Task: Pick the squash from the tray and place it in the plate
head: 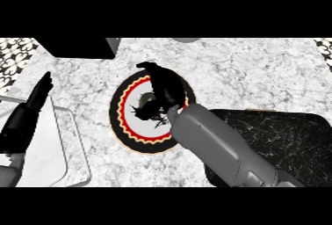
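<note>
- Your right hand (pixel 163 85) reaches in from the lower right and hangs over the plate (pixel 118 115), the round one with the black rim and the red and yellow zigzag ring.
- The squash (pixel 148 99) shows as a dark greenish lump at the plate's white centre, just under and beside that hand; most of it is hidden by the hand.
- The fingers of the right hand are bent down around the squash. You cannot make out whether they clasp it or merely touch it, nor whether the squash rests on the plate or hangs just above it.
- Your left hand (pixel 31 110) rests at the left edge with its fingers straight and holding nothing, next to a pale rectangular board (pixel 68 145) with a raised rim.
- The dark marbled tray (pixel 285 132) lies at the right under the right forearm, and no squash is visible on it, so the carry looks nearly done.
- Expect the squash to be stiff, with a smooth rounded skin that could slip, and some weight for its size; it looks unlikely to bruise from a short set-down.
- If you must take hold of it again, close across its widest part from above, thumb against fingers, rather than near an end.
- It is round enough to roll, so let go only once it sits near the plate's centre.
</note>
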Robot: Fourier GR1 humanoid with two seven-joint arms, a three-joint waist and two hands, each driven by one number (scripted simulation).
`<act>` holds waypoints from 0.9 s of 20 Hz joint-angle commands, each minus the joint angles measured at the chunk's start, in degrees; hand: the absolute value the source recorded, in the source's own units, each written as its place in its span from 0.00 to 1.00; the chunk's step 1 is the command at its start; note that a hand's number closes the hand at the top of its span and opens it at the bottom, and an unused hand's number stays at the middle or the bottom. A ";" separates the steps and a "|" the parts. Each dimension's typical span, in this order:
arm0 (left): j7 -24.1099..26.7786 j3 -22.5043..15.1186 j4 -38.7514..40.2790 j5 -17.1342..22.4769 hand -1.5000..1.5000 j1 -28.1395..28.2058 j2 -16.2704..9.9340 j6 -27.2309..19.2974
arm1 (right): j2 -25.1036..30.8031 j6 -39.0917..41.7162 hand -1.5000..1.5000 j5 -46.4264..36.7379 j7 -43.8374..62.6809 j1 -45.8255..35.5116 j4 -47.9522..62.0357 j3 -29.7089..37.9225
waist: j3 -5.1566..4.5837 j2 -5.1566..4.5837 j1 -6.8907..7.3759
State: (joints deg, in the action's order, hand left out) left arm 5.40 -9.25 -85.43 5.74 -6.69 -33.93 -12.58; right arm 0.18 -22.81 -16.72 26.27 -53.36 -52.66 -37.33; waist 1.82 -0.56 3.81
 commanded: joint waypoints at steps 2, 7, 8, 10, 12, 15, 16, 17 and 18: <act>0.45 -0.97 1.15 0.51 0.50 6.72 1.12 0.58 | -0.17 -9.29 0.00 5.49 -4.25 0.38 -0.91 2.04 | -1.79 -0.03 0.62; -0.09 -1.49 2.42 -0.95 0.50 5.40 2.78 -1.16 | -0.18 -14.50 0.00 7.64 -9.02 -0.29 1.42 9.01 | -1.82 0.09 -1.98; 0.56 -1.22 1.40 -0.59 0.50 7.48 2.73 -1.60 | -0.18 -16.93 0.00 8.59 -9.98 2.76 0.92 9.19 | -1.81 0.17 -1.69; 2.55 -0.52 4.52 -1.06 0.50 7.68 3.22 -2.18 | -0.18 -16.10 0.00 9.51 -10.61 2.34 -0.19 12.29 | -1.86 0.19 -2.86; 1.57 -0.66 -0.30 0.30 0.50 10.99 1.95 -1.37 | 4.40 -12.38 0.00 14.61 -15.83 6.06 -4.32 16.84 | -1.71 0.45 -2.53; 1.18 -0.69 0.74 -0.78 0.50 9.90 2.63 -2.66 | 3.95 -10.73 0.00 19.07 -23.18 9.85 -5.89 20.97 | -1.71 0.18 -2.84; 0.92 1.01 3.88 0.45 0.50 6.71 1.78 -1.22 | 6.63 -7.34 0.00 20.23 -25.25 10.56 -6.72 22.02 | -1.75 0.05 -3.81; 0.77 0.33 0.26 0.78 0.50 9.95 1.56 -1.19 | 5.72 -8.39 0.00 20.77 -27.26 12.80 -6.59 22.79 | -1.72 0.29 -3.02; 0.81 0.29 -0.02 0.15 0.50 10.60 1.13 -1.47 | 8.28 -4.78 0.00 22.24 -28.78 14.66 -9.45 23.36 | -1.71 0.51 -3.54</act>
State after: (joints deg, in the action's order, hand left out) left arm 4.76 -7.58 -86.99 6.67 -2.50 -34.92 -13.31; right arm 4.98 -32.43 1.09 4.10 -43.74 -58.37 -17.75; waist 1.90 0.03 0.58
